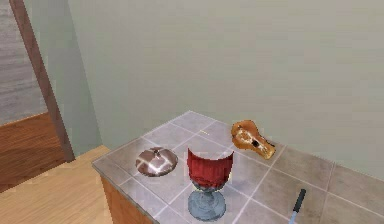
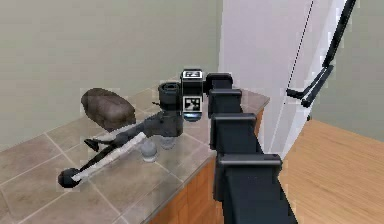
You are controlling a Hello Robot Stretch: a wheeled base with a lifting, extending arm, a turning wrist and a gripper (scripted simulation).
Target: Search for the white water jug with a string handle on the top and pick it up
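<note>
Goblet (image 1: pixel 209 172), red-bowled, on tiled ctr (image 1: pixel 195 130)

A grey tiled counter (image 1: pixel 186 130) stands against pale green walls (image 1: pixel 220 50) over a wooden floor (image 1: pixel 50 198).

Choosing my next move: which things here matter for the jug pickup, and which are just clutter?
Job:
gripper

Lying about:
red goblet
round metal lid
golden object
black-handled tool
brown lump
tiled counter

We record a goblet (image 1: pixel 209 178) on the counter (image 1: pixel 190 130); disc (image 1: pixel 155 161) left of it, lump (image 1: pixel 253 140) behind-right of it, utensil (image 1: pixel 297 206) right of it.
</note>
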